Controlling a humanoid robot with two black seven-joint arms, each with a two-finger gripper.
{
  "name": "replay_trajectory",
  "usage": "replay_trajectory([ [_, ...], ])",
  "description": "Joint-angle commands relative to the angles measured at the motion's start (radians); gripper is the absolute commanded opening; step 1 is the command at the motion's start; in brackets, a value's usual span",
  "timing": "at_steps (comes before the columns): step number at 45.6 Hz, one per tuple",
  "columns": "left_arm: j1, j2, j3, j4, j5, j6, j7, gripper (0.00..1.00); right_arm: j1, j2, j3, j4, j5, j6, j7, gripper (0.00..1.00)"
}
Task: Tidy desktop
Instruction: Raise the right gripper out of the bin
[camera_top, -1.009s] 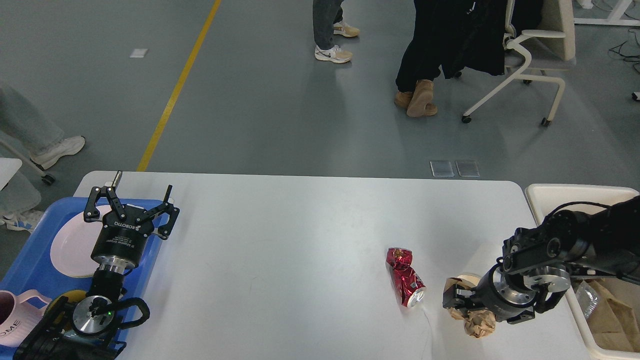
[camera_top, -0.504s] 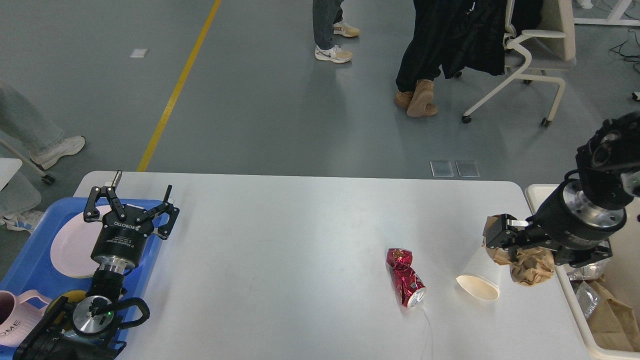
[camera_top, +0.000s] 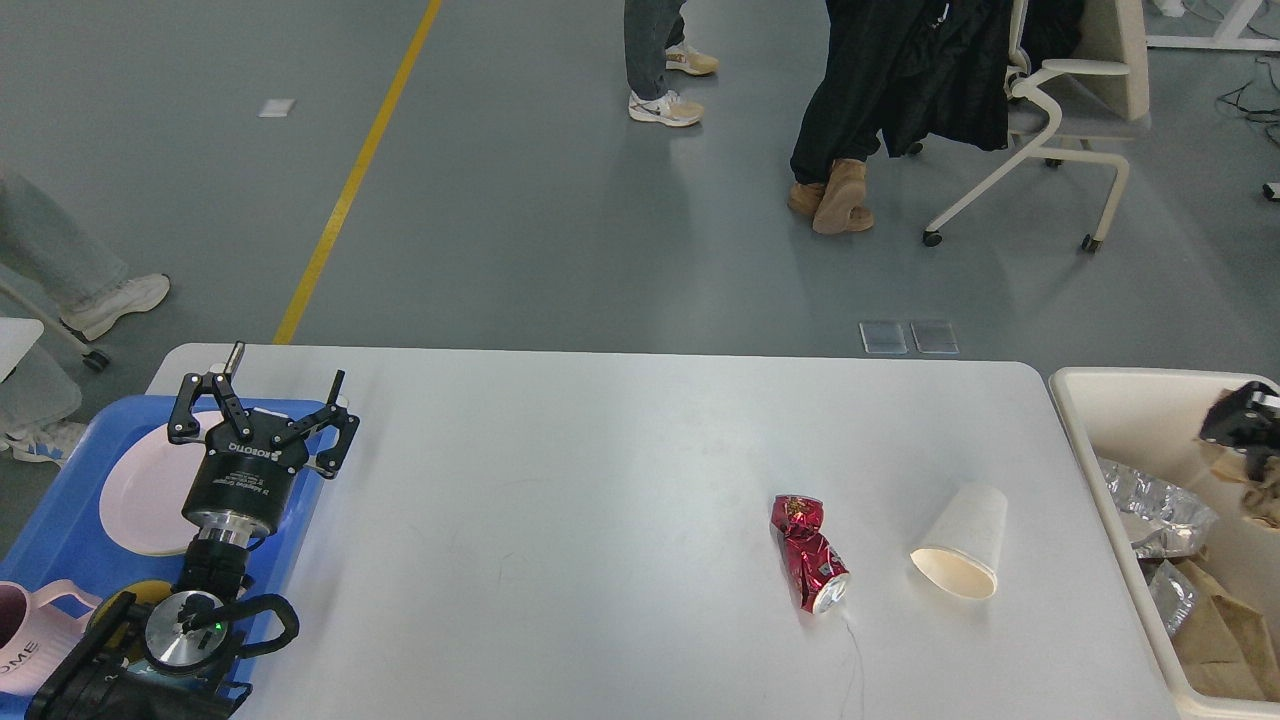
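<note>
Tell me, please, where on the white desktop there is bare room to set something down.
The desktop is bare from the left gripper by the blue tray across to the crushed red can, along the whole far edge too. It is crowded only near the right front: can and tipped paper cup, beside the cream bin.

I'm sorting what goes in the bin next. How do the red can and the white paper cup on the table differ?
The red can is crushed and crumpled out of shape; the white paper cup keeps its smooth cone form. The can is shiny metallic red; the cup is matte white. The can looks narrower than the cup. Both lie on their sides on the desktop, apart from each other, open ends toward the near edge.
</note>
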Motion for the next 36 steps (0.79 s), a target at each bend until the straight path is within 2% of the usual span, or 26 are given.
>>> replay_trajectory([
  [1, 0.000, 0.000, -0.001, 0.000, 0.000, 0.000, 0.000, 0.96, -0.292, -0.032, 0.084, -0.294, -0.013, -0.009, 0.007, 0.00],
  [12, 0.000, 0.000, 0.001, 0.000, 0.000, 0.000, 0.000, 0.96, -0.884, -0.016, 0.426, -0.736, -0.016, -0.117, 0.001, 0.00],
  [23, 0.000, 0.000, -0.001, 0.000, 0.000, 0.001, 0.000, 0.96, -1.353, 0.220, 0.603, -1.190, -0.007, -0.281, 0.001, 0.00],
  [28, 0.002, 0.000, -0.001, 0.000, 0.000, 0.001, 0.000, 0.96, -1.462, 0.319, 0.635, -1.270, -0.009, -0.356, -0.001, 0.00],
  [36, 0.000, 0.000, 0.001, 0.000, 0.000, 0.001, 0.000, 0.96, -1.486, 0.345, 0.643, -1.270, -0.007, -0.416, -0.002, 0.00],
])
